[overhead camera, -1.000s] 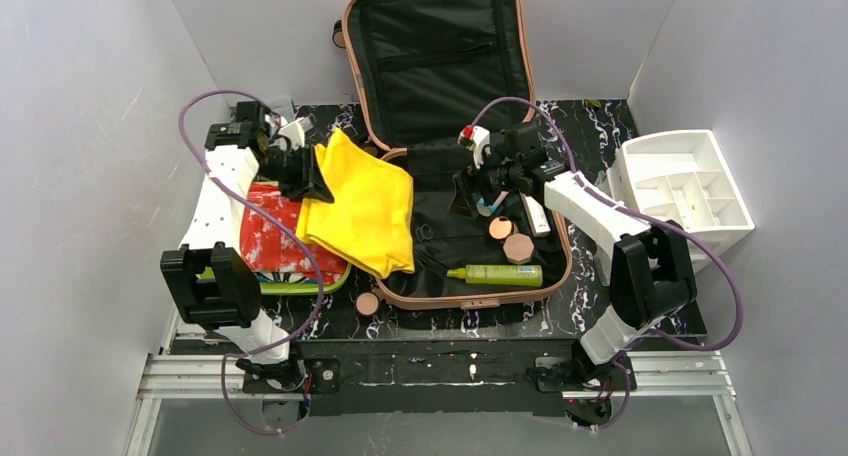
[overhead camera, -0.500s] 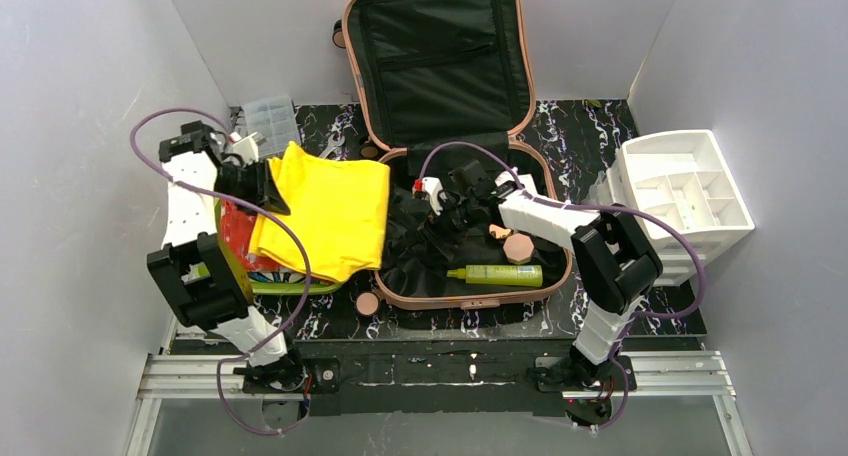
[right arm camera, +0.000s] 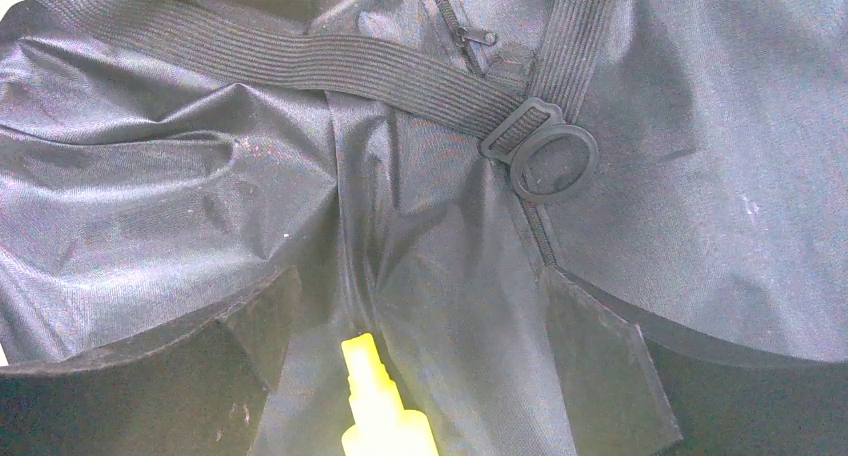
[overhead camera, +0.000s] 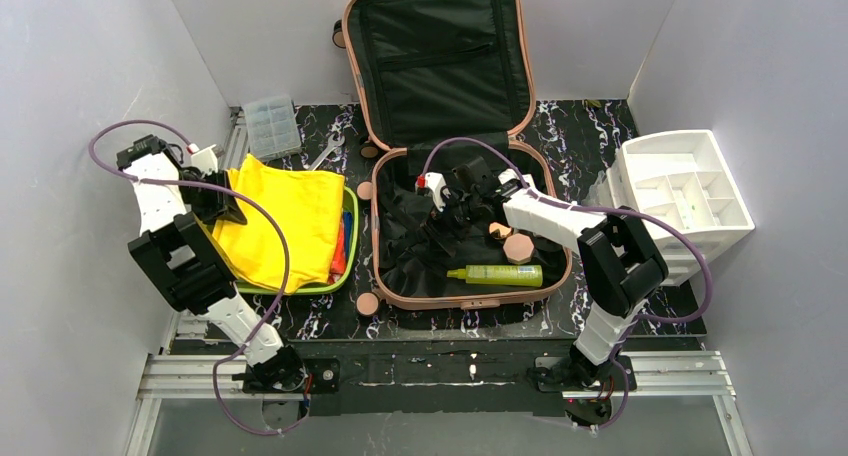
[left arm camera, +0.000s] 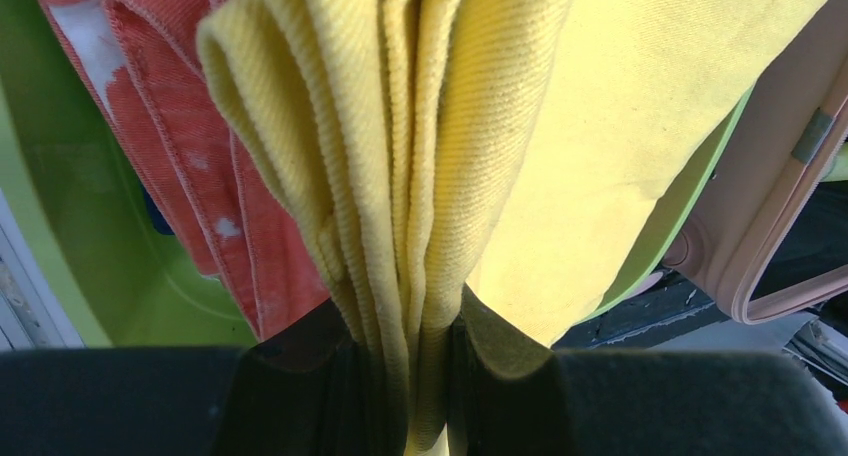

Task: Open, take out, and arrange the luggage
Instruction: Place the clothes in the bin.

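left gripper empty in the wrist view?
No, the left gripper is clamped on a bunched fold of the yellow cloth.

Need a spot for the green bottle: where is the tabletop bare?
Bare marbled tabletop lies between the salmon-pink hard-shell suitcase and the white plastic drawer organizer, plus a narrow strip along the suitcase's near edge. Crowded: the lime-green plastic tray, filled with yellow cloth.

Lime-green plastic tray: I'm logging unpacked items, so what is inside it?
A folded yellow cloth fills most of the lime-green plastic tray, draped over a red-and-white patterned cloth. Whatever lies beneath them is covered.
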Controlling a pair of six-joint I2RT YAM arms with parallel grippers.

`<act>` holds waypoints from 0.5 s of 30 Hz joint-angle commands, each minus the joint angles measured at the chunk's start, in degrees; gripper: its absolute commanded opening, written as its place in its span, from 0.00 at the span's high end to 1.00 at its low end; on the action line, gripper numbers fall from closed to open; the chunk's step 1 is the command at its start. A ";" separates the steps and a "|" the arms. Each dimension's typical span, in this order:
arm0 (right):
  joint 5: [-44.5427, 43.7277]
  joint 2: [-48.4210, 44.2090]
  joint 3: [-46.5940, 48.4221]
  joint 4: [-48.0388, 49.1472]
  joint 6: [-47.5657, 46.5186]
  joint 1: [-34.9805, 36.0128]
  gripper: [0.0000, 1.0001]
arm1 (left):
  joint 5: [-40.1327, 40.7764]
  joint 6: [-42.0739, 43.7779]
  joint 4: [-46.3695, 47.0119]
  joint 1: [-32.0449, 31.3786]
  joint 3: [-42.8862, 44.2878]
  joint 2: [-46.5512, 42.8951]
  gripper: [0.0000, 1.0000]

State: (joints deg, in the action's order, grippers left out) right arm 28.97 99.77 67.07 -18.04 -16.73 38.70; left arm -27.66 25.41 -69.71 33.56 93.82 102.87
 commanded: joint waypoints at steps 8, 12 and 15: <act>-1.78 -3.50 1.27 0.46 -1.93 -0.09 0.02 | 10.59 -0.78 8.76 0.89 -7.09 -1.85 1.00; -2.51 -3.79 1.05 0.46 -2.33 -0.11 0.02 | 11.25 -2.65 9.70 1.27 -8.42 -2.42 1.00; -2.90 -4.03 1.21 0.42 -2.62 -0.11 0.02 | 12.64 -3.63 10.85 1.38 -8.26 -2.92 0.75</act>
State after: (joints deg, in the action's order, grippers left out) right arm 26.89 98.70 67.07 -18.04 -18.22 38.70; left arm -22.48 23.05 -61.06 34.00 86.50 102.72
